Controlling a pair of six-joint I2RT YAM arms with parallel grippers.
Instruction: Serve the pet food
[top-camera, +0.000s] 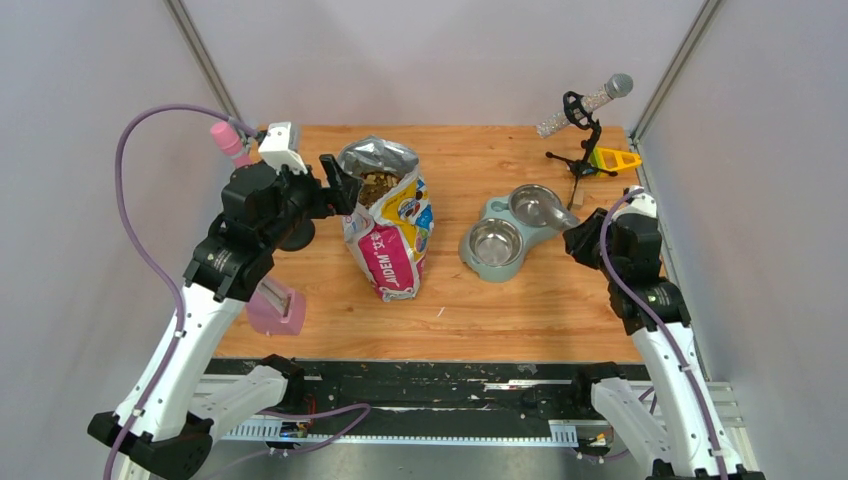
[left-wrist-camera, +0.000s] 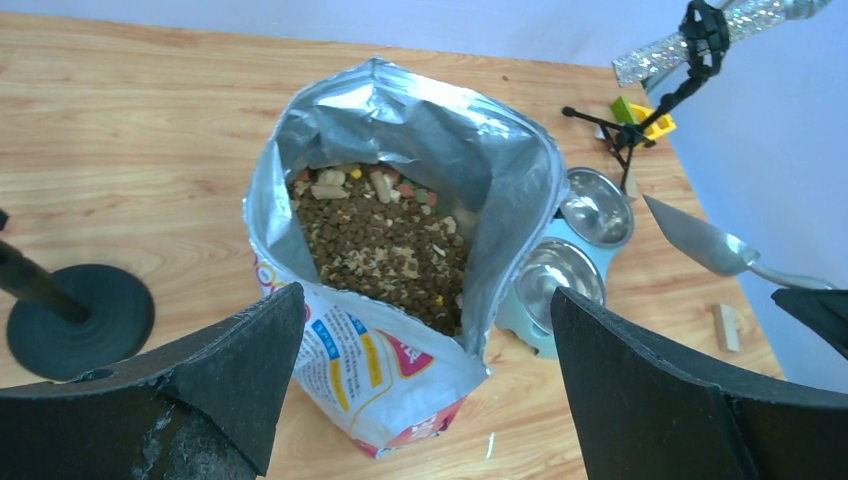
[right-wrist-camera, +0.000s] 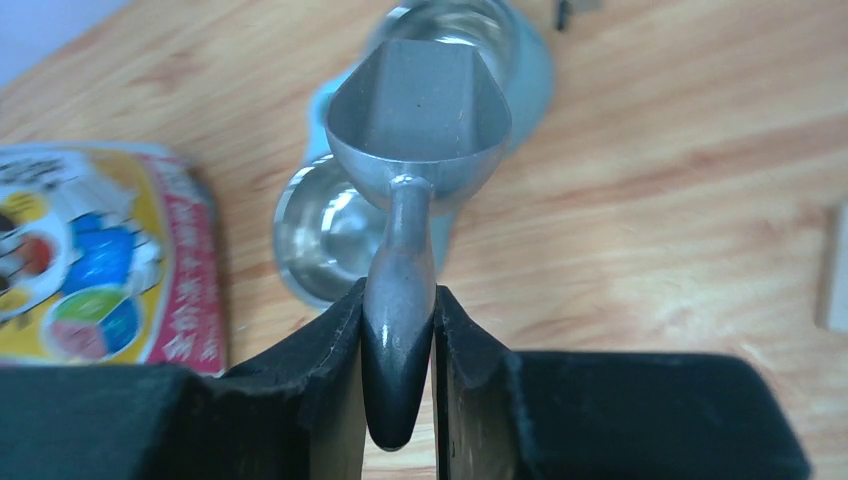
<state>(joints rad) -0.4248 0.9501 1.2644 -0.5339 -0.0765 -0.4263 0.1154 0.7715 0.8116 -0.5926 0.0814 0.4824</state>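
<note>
Pet food (left-wrist-camera: 385, 250) inside open bag (left-wrist-camera: 370, 360) left of centre, left gripper (left-wrist-camera: 425, 300) spread wide just left of bag mouth, holding nothing, right gripper (right-wrist-camera: 398, 335) clamped on grey scoop (right-wrist-camera: 420, 110) handle, over double bowl (top-camera: 478, 262) at right

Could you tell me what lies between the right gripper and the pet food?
The scoop it holds, then the teal two-bowl feeder, as the top view shows.

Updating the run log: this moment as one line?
right gripper: shut on scoop, empty | left gripper: open beside bag | pet food: in bag | bowls: empty
</note>
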